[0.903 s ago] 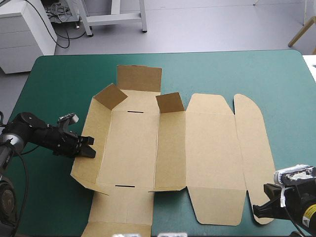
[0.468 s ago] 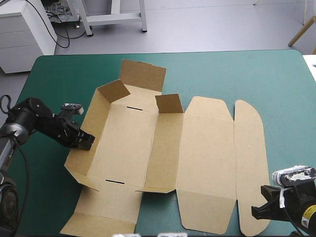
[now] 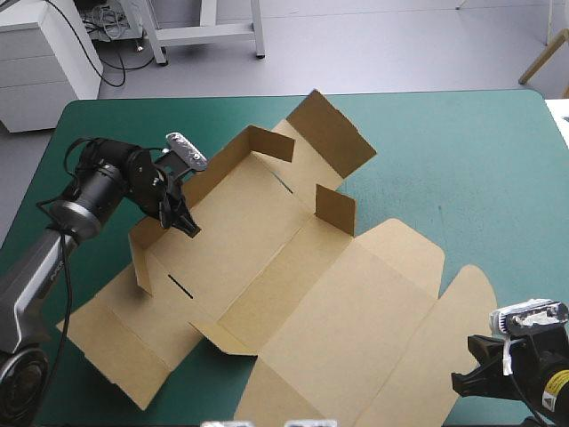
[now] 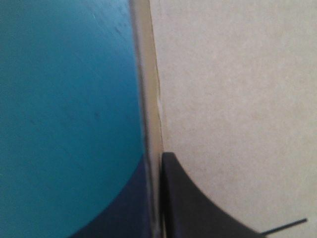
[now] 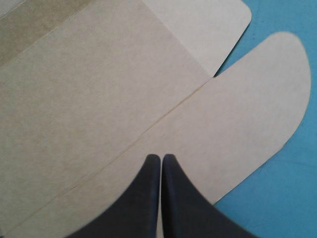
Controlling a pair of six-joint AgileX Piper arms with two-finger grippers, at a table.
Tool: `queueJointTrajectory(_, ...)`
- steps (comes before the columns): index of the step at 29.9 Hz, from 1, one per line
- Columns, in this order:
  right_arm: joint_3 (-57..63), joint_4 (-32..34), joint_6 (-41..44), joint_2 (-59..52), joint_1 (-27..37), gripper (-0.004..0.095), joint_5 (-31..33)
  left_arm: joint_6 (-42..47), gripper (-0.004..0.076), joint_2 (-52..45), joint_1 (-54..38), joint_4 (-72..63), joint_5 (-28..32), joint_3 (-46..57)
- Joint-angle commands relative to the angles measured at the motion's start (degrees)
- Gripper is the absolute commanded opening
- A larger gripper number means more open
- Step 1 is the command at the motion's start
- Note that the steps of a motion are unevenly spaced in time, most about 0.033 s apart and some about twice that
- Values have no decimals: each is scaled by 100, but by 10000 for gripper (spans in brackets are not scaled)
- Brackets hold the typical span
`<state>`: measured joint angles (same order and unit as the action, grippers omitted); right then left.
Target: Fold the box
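The brown box (image 3: 302,302) lies open and turned at an angle on the teal-green cover (image 3: 462,151), with its far walls and small flaps raised. My left gripper (image 3: 184,221) is shut on the box's upright left wall. In the left wrist view the wall's edge (image 4: 148,99) runs up from between the black fingers (image 4: 198,208), with the inner face of the box (image 4: 237,99) to one side. My right gripper (image 3: 467,384) stays near the table's front right corner. Its fingers are shut, and the tip (image 5: 161,157) hovers over the rounded lid flap (image 5: 247,114) without gripping it.
Bare teal-green cover stretches along the far and right sides of the table (image 3: 498,205). The box's near flaps (image 3: 116,347) reach toward the table's front left edge. Cover shows beside the lid flap (image 5: 292,198) and outside the held wall (image 4: 64,99).
My left gripper has swung toward the far side with the wall in its grip. The whole box has turned clockwise and its left wall stands higher. The right arm has not moved.
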<state>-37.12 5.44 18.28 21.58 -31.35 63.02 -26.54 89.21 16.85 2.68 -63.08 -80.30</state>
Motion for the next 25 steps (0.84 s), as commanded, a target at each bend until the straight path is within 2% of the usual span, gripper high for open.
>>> queueJointTrajectory(1, -124, -22, -38, 56, 23, -4, -272, -70, -10, -97, 503, 872, 557, -330)
queueJointTrajectory(10, -117, -107, -38, 56, 23, -4, -272, -65, -10, 222, 1719, 2991, 1393, -340)
queueJointTrajectory(16, -117, -107, -38, 56, 23, -4, -272, 15, -10, 434, 2296, 3568, 1546, -340)
queueJointTrajectory(20, -117, -120, -38, 56, 23, -4, -272, 375, -10, 448, 2582, 3669, 1546, -340)
queueJointTrajectory(25, -117, -120, -38, 56, 23, -4, -272, 1245, -10, 448, 3053, 4983, 1695, -308)
